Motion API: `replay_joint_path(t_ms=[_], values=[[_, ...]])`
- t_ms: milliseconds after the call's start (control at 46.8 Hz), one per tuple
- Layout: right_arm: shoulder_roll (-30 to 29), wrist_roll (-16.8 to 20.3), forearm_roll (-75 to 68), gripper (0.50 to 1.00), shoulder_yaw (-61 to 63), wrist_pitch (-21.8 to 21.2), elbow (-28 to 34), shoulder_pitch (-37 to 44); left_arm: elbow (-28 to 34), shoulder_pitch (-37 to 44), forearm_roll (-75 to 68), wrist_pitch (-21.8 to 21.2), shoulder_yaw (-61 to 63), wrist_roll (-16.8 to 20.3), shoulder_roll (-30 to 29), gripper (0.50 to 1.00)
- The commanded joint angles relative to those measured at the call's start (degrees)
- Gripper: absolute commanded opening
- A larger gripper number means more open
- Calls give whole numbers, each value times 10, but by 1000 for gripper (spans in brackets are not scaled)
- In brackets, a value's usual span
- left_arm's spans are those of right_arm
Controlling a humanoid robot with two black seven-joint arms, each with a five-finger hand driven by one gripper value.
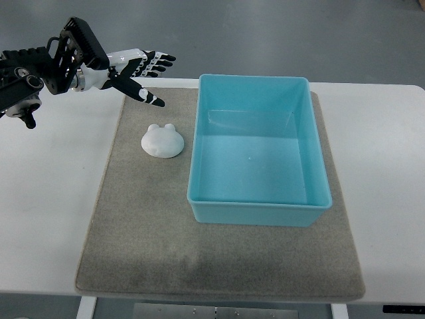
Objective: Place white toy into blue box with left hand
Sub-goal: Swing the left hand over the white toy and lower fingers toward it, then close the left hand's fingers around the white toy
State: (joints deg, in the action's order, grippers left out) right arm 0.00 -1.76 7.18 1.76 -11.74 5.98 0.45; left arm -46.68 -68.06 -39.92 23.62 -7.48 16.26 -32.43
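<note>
resting on the grey mat (133,219), just left of the empty blue box (259,212), the white toy (163,141) looks light, rigid and smooth, possibly slippery. a grasp across its rounded sides seems advisable. the left hand (136,70) hovers beyond it, fingers spread, holding nothing. no legible writing appears.

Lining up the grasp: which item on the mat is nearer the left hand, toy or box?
The white toy; it lies just below the open left hand, left of the blue box.
</note>
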Motion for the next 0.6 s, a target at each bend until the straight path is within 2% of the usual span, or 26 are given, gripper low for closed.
replay_joint_path(t_ms=[0, 171, 364, 578], values=[[0, 0, -1, 936, 0, 0, 0, 0, -15, -6, -19, 15, 3, -1, -4, 992], [0, 0, 0, 936, 0, 1, 0, 0, -30, -6, -140, 19, 2, 3, -11, 992], [0, 0, -1, 936, 0, 1, 0, 1, -67, -6, -185, 42, 4, 3, -13, 992], [0, 0, 0, 936, 0, 0, 0, 0, -99, -6, -278, 42, 0, 3, -18, 992]])
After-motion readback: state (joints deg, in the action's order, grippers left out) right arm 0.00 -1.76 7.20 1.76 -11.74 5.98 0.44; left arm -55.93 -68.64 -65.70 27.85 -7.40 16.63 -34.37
